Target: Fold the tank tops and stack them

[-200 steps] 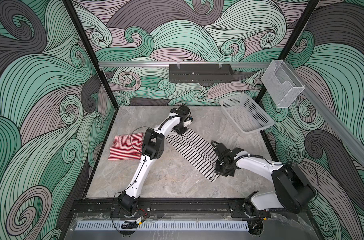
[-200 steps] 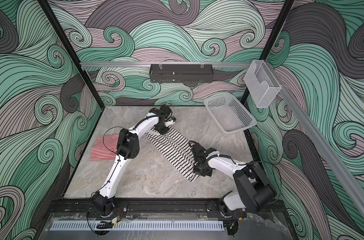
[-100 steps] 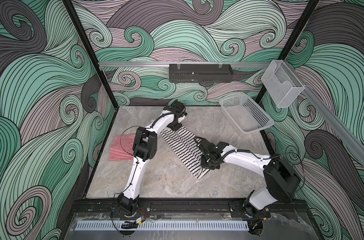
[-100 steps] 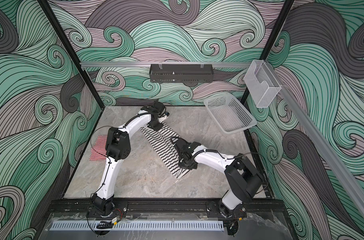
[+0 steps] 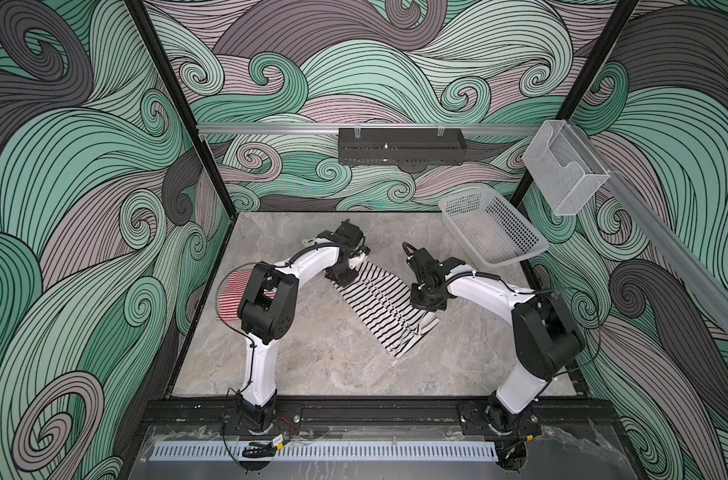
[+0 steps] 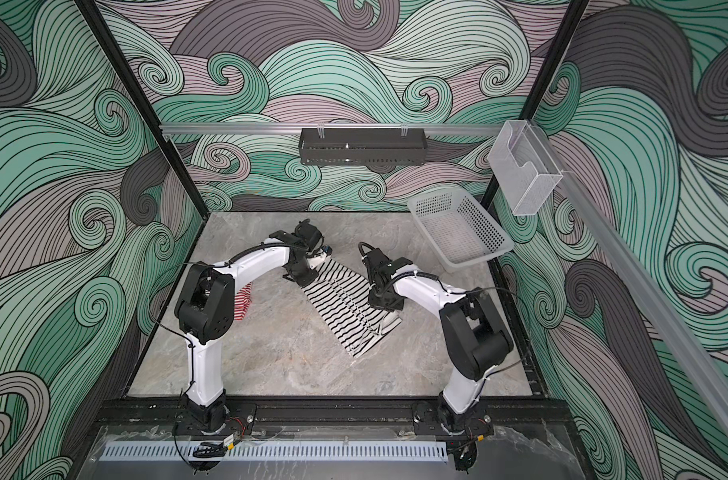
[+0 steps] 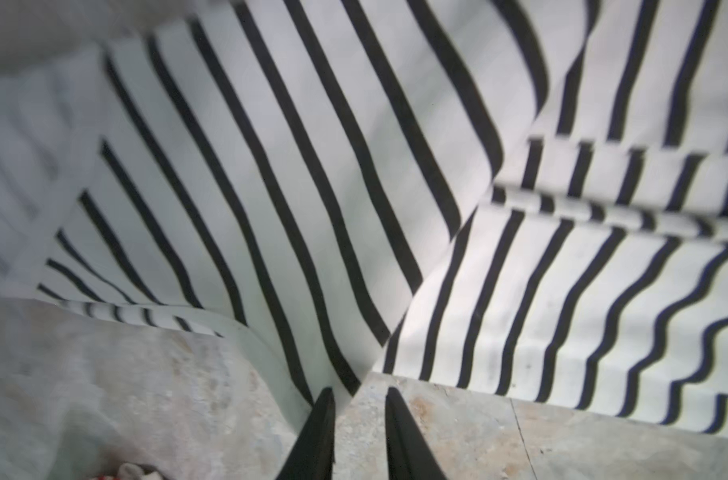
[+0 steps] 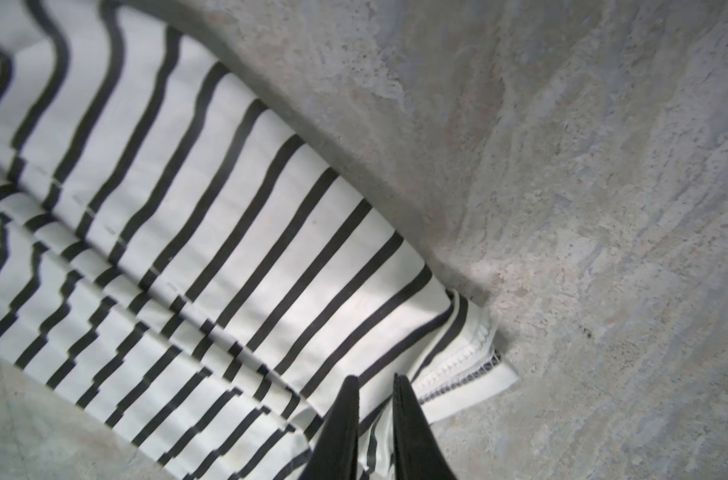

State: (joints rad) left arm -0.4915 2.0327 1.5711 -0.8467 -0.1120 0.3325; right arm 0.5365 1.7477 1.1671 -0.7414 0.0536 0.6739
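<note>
The black-striped tank top [image 5: 379, 309] lies on the grey marble table [image 5: 312, 357] as a long, narrow folded strip. It slants from the far middle of the table toward the near right. In both top views it rests flat, and its near end is fanned a little where the layers do not line up.

The left gripper [image 5: 345, 277] is down at the strip's far left end. The right gripper [image 5: 426, 300] is down at its right edge, toward the near end.

In the left wrist view the left gripper's fingers [image 7: 318, 436] stand a little apart, with bare marble showing between them. A corner of the cloth comes right up to one fingertip, and the flap beside it rises off the table. I cannot tell whether that corner is pinched or only touched.

In the right wrist view the right gripper's fingers [image 8: 416, 436] are nearly together, leaving a thin slit through which striped cloth shows. Their tips sit over the garment just beside a corner where the white stitched hem [image 8: 466, 365] is turned over. I cannot tell whether they nip the fabric or merely hover on it.

The red-and-white striped tank top [image 5: 228, 303] lies flat at the table's left edge. It is largely hidden behind the elbow of the left arm [image 5: 266, 303] and well apart from the black-striped one.

A white perforated basket [image 5: 516, 258] sits in the far right corner, clear of both garments.
</note>
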